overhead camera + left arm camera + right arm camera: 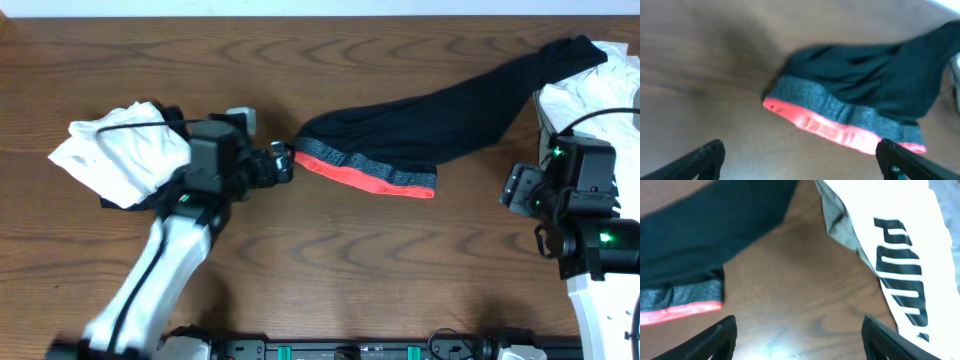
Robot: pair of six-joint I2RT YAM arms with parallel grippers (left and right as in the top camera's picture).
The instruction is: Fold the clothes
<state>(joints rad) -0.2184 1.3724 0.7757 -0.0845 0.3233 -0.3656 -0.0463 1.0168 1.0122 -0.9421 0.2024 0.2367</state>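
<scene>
Long black pants with a red-and-grey waistband lie stretched across the table from the middle to the far right corner. My left gripper is open and empty just left of the waistband's left end; its wrist view shows the waistband ahead between the fingers. My right gripper is open and empty over bare table right of the waistband; its wrist view shows the pants and a white PUMA top.
A pile of white tops over dark cloth lies at the left, behind my left arm. More white garments lie at the far right edge, with the pants' leg end over them. The wooden table shows in front.
</scene>
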